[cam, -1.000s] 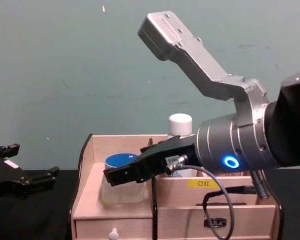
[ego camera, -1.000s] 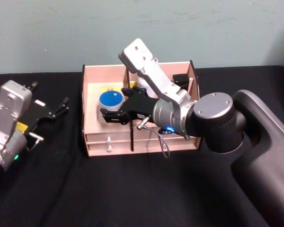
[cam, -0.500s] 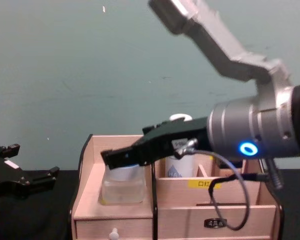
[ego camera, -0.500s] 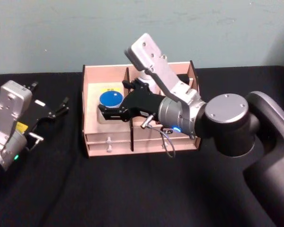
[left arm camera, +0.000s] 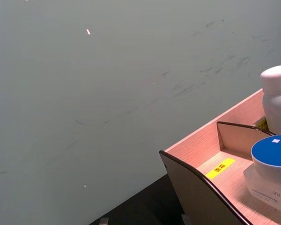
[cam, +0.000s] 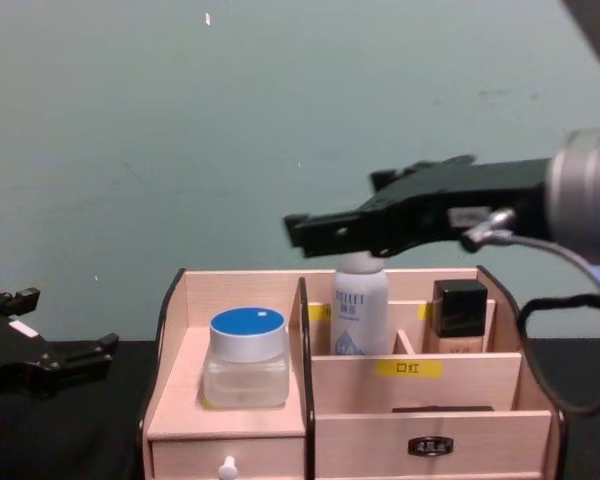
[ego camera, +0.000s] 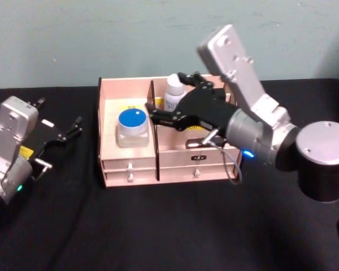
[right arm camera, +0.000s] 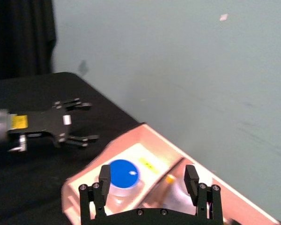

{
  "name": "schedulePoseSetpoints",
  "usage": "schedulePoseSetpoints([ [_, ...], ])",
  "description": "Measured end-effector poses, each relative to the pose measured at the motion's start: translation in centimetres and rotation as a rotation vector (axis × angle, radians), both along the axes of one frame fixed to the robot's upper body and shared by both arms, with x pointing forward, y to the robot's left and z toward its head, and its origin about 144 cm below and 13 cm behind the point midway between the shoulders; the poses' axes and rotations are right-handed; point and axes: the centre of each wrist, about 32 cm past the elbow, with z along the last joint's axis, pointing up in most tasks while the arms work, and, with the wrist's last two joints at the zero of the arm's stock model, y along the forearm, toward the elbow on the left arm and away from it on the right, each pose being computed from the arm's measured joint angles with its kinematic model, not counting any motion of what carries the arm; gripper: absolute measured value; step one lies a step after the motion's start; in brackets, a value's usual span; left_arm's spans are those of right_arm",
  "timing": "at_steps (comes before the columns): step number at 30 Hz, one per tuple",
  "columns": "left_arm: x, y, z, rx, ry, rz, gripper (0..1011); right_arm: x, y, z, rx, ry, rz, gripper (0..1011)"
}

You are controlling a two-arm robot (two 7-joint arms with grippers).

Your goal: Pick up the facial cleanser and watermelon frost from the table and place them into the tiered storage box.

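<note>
The right gripper (ego camera: 158, 113) hangs spread and empty above the tiered storage box (ego camera: 130, 169). Inside it, the blue-lidded jar (cam: 245, 355) and white bottle (cam: 359, 315) stand upright; a yellow label (cam: 408, 368) reads "口红".

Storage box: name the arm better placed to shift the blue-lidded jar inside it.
Right. Its end effector hangs open just above the storage box, close to the jar. The left end effector hangs open just above the table, off to the box's side.
</note>
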Motion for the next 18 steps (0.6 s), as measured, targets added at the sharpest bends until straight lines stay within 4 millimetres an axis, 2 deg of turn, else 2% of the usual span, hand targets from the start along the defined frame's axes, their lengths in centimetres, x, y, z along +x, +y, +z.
schedulePoseSetpoints([
  [11,0.0,0.0,0.0,0.000,0.000,0.000,1001,-0.7,-3.1,-0.5,0.038,-0.061,-0.216,1002],
  [12,0.0,0.0,0.0,0.000,0.000,0.000,1001,-0.7,-3.3,-0.6,0.038,-0.062,-0.232,1002],
  [13,0.0,0.0,0.0,0.000,0.000,0.000,1001,-0.1,-4.2,-1.4,0.034,-0.059,-0.333,1002],
  [18,0.0,0.0,0.0,0.000,0.000,0.000,1001,0.6,-4.7,-2.2,0.031,-0.055,-0.423,1002],
])
